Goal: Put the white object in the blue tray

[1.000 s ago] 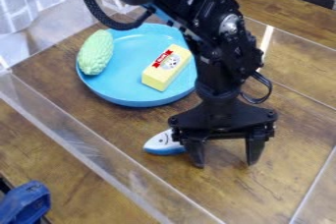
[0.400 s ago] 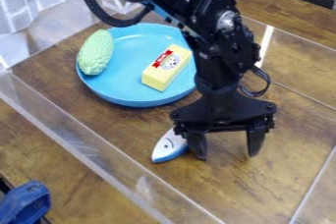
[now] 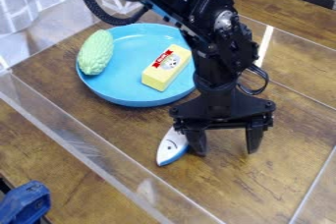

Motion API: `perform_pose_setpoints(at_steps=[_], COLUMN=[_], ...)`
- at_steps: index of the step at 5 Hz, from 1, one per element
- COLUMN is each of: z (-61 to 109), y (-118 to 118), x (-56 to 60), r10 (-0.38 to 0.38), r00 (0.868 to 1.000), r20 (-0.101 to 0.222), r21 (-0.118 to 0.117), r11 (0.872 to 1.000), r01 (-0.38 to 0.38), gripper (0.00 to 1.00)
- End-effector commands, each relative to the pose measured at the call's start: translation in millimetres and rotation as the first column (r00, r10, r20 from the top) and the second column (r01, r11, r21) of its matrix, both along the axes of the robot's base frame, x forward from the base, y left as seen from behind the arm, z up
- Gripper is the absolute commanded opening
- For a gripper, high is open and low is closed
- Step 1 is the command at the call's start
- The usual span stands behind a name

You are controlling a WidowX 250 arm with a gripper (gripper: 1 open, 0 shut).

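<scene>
The white object lies on the wooden table in front of the blue tray; only its near end with a blue mark shows, the rest is hidden behind my gripper. My gripper points down right over it, open, with one finger at the object's far end and the other finger standing apart on the bare wood. The round blue tray sits at the back left and holds a green corn-like piece and a yellow block with a red-white label.
A clear plastic wall runs along the table's near and left sides, with another clear panel at the back right. Something blue lies outside the wall at the bottom left.
My gripper has shifted slightly away from the near wall, uncovering more of the white object's near end. It stays open.
</scene>
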State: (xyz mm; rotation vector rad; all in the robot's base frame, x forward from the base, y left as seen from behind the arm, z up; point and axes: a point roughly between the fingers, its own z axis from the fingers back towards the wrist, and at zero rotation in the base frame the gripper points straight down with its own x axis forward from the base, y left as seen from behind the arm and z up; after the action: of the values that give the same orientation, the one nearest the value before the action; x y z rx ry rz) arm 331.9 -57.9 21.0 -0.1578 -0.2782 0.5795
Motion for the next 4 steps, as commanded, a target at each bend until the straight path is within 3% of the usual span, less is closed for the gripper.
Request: perform_pose_setpoints(at_steps=[1,4], z=[-25.9,-26.8], y=[35.4,69.2], x=[-7.5,-2.0], r10=[0.041,0.090], r00=[0.997,0.994], r20=[-0.068,-0.057], r21=[0.042,0.076], r11=[0.998,0.993], r01=[-0.038,-0.085], gripper=[1.00,1.00])
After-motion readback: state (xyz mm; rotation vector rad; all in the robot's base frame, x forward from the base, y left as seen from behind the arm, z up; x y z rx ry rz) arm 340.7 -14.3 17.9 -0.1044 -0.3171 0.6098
